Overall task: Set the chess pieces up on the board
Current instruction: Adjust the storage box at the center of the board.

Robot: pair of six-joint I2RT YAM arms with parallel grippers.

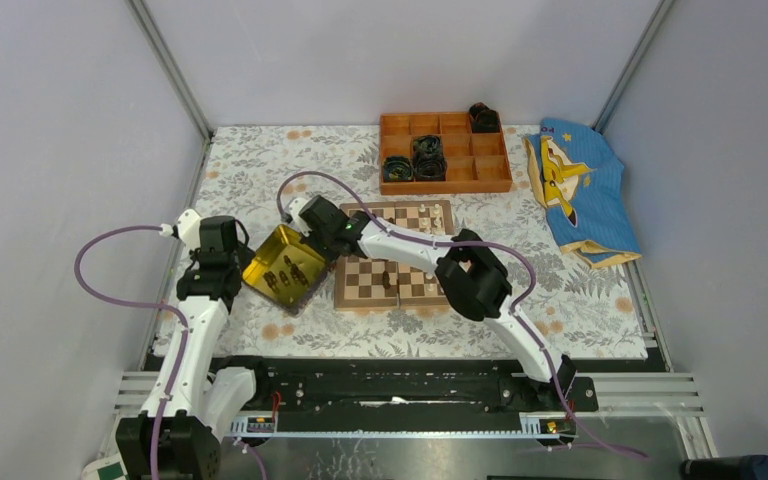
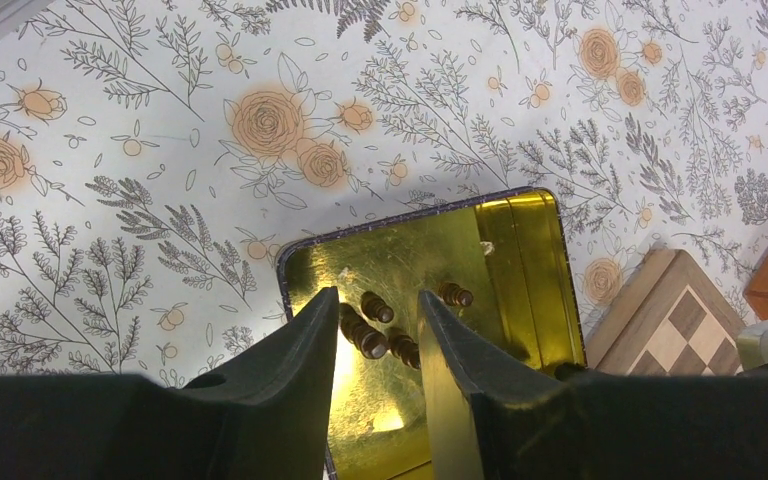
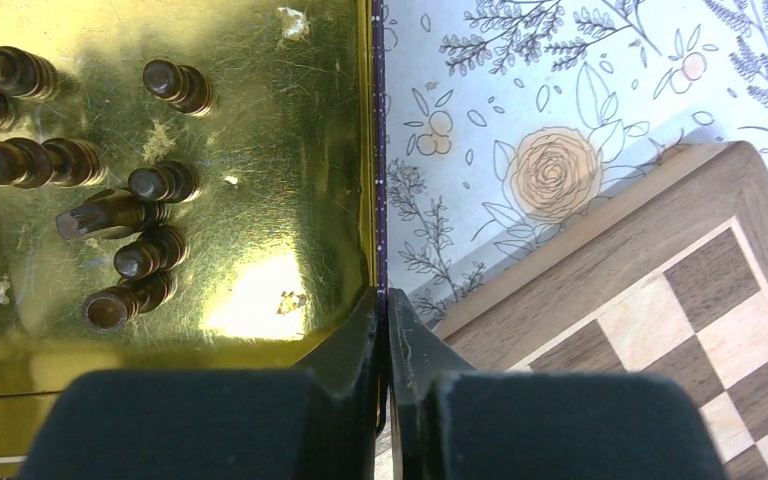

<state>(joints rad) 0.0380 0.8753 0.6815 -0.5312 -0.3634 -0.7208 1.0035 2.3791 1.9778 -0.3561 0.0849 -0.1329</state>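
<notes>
My right hand (image 3: 388,310) is pinched shut on the rim of the gold tray (image 3: 260,150), which sits just beside the board (image 3: 680,300). My left hand (image 2: 377,296), fingers apart, hangs over dark chess pieces (image 2: 370,338) lying in the tray. I should straddle only one.

Right arm stretched across to the left side, right gripper (image 3: 388,298) pinched shut on gold tray (image 3: 260,60) rim. Left arm bent at elbow, left gripper (image 2: 377,295) pointed down, fingers partly apart.
</notes>
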